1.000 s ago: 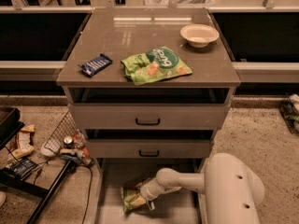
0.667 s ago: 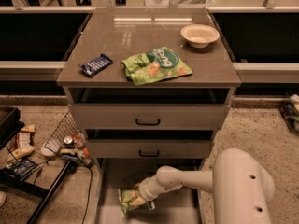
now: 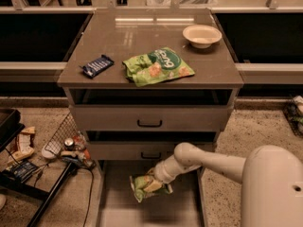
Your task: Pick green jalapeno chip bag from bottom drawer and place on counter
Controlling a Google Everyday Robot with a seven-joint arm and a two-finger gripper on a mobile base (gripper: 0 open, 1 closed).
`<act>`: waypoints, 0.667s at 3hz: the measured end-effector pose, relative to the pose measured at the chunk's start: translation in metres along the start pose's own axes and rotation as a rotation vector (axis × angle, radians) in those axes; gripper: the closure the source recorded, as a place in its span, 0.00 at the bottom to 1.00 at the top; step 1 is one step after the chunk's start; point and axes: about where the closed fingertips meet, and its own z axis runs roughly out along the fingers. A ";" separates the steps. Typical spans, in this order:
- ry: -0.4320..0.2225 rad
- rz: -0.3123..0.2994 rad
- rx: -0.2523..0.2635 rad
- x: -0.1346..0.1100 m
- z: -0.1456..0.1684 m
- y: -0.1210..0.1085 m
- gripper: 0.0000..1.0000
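Note:
The green jalapeno chip bag (image 3: 146,187), small, wrinkly, with pale and yellowish patches, hangs from my gripper (image 3: 154,179) well above the floor of the open bottom drawer (image 3: 118,207). My gripper is shut on the bag's right side, and my white arm reaches in from the lower right. The counter (image 3: 142,37), a glossy grey-brown cabinet top, lies above the two closed drawer fronts.
On the counter lie a large lime-green bag (image 3: 157,66), a dark-blue snack bar wrapper (image 3: 97,65) and a white bowl (image 3: 202,35). Two grey drawer fronts with black handles (image 3: 150,123) overhang the drawer. A wire rack and clutter (image 3: 66,148) sit on the floor at left.
The chip bag has risen well off the drawer floor with my gripper, moving a little toward the drawer's back. My arm's big shoulder housing has shifted to the right.

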 end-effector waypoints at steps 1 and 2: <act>-0.006 0.045 -0.027 -0.021 -0.083 -0.011 1.00; 0.023 0.082 -0.061 -0.049 -0.166 0.006 1.00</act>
